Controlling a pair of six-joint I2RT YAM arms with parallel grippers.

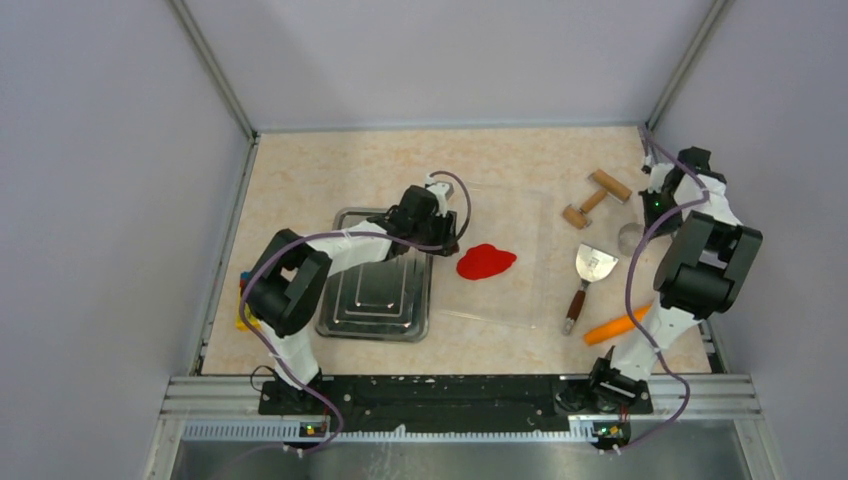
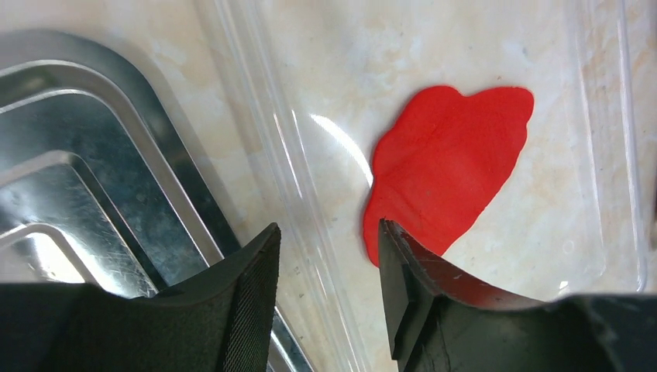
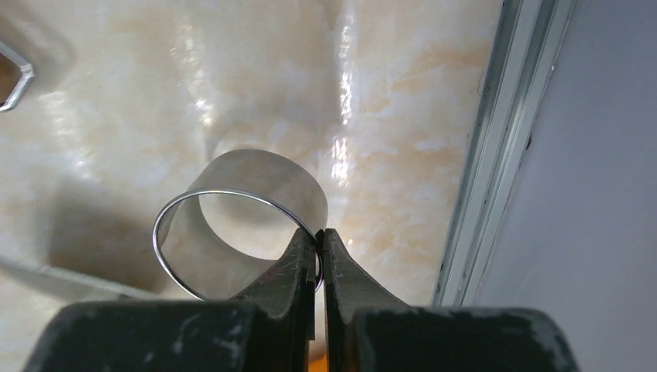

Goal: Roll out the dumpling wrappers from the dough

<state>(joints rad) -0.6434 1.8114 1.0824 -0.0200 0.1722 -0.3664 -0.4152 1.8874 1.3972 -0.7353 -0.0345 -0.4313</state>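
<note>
Left arm [image 1: 330,250] stretched forward over metal tray [image 1: 375,300]; left gripper [image 2: 329,240] spread, nothing between the jaws, low beside the dough [image 2: 449,170]. Right arm [image 1: 700,265] folded at the far right, right gripper [image 3: 319,236] pinching metal ring [image 3: 256,174] wall. Dough flat on clear mat [image 1: 520,205], long axis roughly left-right.

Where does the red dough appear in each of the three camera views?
Top external: the dough lies mid-table, just right of the metal tray.
Left wrist: dough at upper right, beyond the left gripper; tray at left.
Right wrist: not in it; a metal ring instead.
Shared landmark: the metal tray, top and left wrist views only.
</note>
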